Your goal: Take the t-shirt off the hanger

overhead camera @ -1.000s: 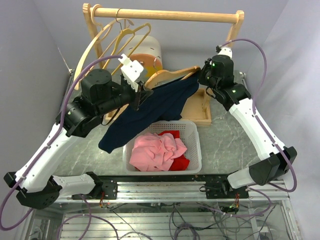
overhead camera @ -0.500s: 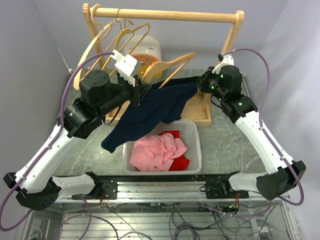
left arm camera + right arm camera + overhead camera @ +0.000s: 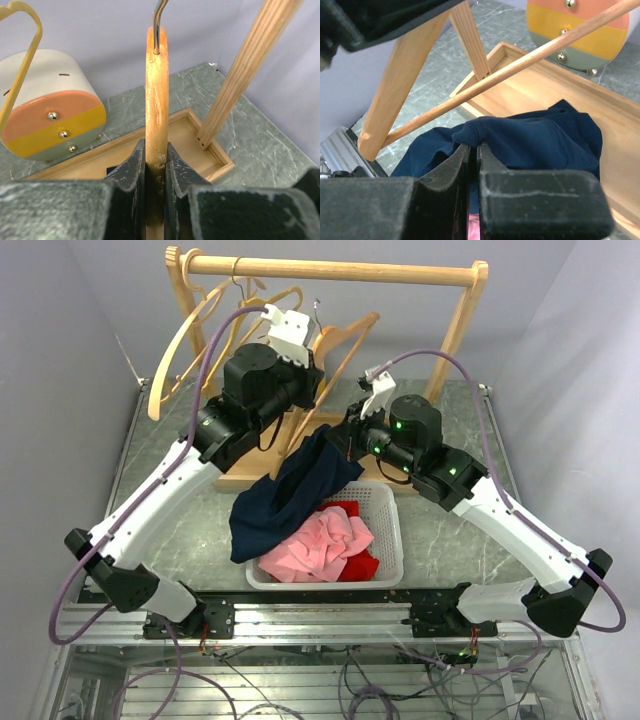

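Top external view: the left gripper (image 3: 308,368) is raised in front of the rack (image 3: 330,270) and is clamped on the neck of a wooden hanger (image 3: 352,335), which stands tilted, its hook up by the rail but not on it. In the left wrist view both fingers (image 3: 131,172) press flat against the hanger (image 3: 156,100), and the wood above them is bare, with the metal hook at the top.

The right gripper (image 3: 338,438) sits lower, over the far edge of the basket (image 3: 396,530), pinched tight on a fold of the navy shirt (image 3: 285,495). The shirt hangs from that grip and drapes down and to the left, across the basket's far left corner and onto the table (image 3: 200,540). In the right wrist view the closed fingers (image 3: 451,167) bite a bunched ridge of the shirt (image 3: 535,140). The hanger's thin bar (image 3: 520,62) crosses above the cloth; I cannot tell whether they touch.

Inside the basket lie a pink cloth (image 3: 320,540) and a red cloth (image 3: 362,565), the pink one on top. Behind the hanger, the rack base (image 3: 220,160) is a shallow wooden tray, and a white drum (image 3: 50,120) with an orange and yellow end lies just beside it. Several pale and yellow hangers (image 3: 185,340) hang at the rail's left end.
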Robot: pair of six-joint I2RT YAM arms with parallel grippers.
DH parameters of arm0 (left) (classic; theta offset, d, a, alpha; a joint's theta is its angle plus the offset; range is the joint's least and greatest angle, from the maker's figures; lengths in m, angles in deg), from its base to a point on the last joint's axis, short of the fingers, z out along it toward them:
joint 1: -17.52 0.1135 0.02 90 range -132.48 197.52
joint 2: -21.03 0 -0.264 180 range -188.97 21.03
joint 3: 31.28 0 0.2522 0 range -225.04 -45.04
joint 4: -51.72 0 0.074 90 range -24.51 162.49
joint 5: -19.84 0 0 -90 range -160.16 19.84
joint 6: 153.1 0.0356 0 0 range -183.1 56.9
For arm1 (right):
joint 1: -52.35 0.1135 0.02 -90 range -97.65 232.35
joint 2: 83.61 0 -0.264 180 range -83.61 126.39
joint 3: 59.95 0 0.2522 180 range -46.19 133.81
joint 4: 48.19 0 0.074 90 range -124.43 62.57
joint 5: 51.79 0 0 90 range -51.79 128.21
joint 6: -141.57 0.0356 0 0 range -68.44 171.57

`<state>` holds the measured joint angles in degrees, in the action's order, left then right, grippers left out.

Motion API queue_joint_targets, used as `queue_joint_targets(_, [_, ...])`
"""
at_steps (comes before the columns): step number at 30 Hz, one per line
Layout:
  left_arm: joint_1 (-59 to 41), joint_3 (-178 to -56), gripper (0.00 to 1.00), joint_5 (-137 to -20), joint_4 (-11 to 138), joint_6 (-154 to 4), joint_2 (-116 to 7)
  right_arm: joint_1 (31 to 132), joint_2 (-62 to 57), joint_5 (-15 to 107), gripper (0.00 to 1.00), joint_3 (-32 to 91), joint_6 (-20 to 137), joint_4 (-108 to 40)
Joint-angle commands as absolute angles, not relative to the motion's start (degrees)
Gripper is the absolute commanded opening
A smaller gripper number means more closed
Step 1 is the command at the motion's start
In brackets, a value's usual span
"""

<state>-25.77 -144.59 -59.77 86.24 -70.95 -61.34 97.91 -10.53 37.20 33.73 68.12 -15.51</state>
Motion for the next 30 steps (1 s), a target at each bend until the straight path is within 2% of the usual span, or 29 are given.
queue_joint_targets(1, [-25.7, -148.9, 0.07, -56.4, 80.3, -71.2, -62.6, 98.8, -13.2, 35.7, 0.0, 31.7, 67.6, -14.1])
queue_joint_targets(7, [-25.0, -153.2, 0.07, -55.0, 77.9, -67.6, -65.2, 98.9, -14.8, 33.2, 0.0, 29.4, 67.4, -13.0])
queue_joint_targets(19, [-16.9, -167.7, 0.07, -63.7, 81.4, -68.3, -75.8, 99.0, -14.2, 32.9, 0.0, 29.1, 66.9, -13.3])
queue_joint_targets(30, [-11.0, -167.9, 0.07, -69.7, 81.4, -69.8, -79.1, 98.9, -14.2, 32.4, 0.0, 29.0, 66.7, -13.1])
